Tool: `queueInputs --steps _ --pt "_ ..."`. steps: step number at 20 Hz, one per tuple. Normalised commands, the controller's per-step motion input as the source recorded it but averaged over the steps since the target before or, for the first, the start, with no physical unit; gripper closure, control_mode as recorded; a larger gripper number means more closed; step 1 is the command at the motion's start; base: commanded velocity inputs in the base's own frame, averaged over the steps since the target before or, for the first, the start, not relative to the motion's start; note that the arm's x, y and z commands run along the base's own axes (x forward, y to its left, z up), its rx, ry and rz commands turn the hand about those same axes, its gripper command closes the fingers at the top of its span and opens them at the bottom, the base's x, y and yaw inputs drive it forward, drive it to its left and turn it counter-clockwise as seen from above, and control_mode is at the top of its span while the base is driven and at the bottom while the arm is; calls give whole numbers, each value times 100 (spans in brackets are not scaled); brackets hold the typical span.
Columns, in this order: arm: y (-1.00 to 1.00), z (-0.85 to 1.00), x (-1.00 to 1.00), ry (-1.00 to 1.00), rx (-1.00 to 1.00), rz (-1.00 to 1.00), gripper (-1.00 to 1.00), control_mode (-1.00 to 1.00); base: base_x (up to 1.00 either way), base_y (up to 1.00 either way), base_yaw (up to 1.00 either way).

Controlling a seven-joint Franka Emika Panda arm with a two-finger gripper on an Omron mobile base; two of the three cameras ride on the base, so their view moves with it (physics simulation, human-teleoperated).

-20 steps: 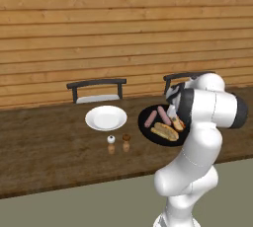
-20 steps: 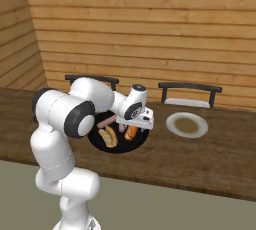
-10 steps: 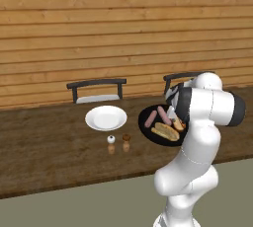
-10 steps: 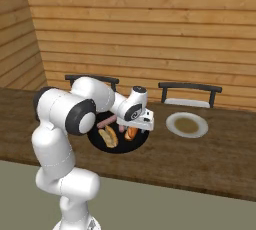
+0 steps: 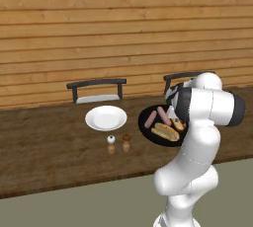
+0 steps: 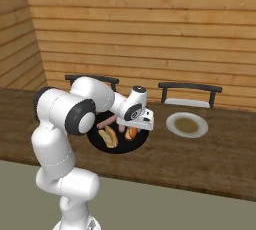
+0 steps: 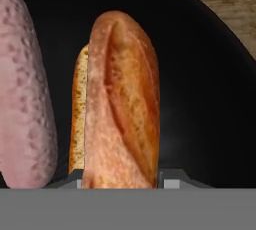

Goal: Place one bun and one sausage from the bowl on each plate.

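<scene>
The black bowl (image 5: 145, 125) (image 6: 120, 149) (image 7: 205, 69) sits on the wooden counter with two pinkish sausages (image 5: 150, 118) (image 6: 105, 122) and two tan buns in it. My gripper (image 6: 133, 128) (image 7: 122, 181) reaches down into the bowl's right side. In the hand view a bun (image 7: 122, 104) stands between my fingertips (image 7: 170, 180), which press on both its sides. A sausage (image 7: 22, 99) lies just left of it. The other bun (image 5: 165, 132) (image 6: 107, 137) lies nearer the bowl's front. One white plate (image 5: 105, 118) is left of the bowl, the other plate (image 6: 186, 124) is to its right.
Two small shakers (image 5: 118, 144) stand in front of the left plate. Two dark chairs (image 5: 96, 89) (image 6: 190, 94) are pushed in at the counter's far side, before a wooden plank wall. The counter's near edge (image 5: 74, 184) runs just ahead of my base.
My jaws have closed in from wide open onto the bun in the bowl. The arm and the other things have stayed where they were.
</scene>
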Motion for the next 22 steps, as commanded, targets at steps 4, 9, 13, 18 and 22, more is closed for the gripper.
queueInputs --steps 4,9,13,18,22 --pt "-17 24 -15 -1 0 0 100 -100 0 0 0" --pt "-67 88 -36 0 0 0 100 -100 0 0 0" --pt "-91 40 5 14 0 -3 100 -100 0 0 0" --pt "-71 22 32 21 0 -6 100 -100 0 0 0" --pt "-54 7 57 15 0 -2 100 -100 0 0 0"
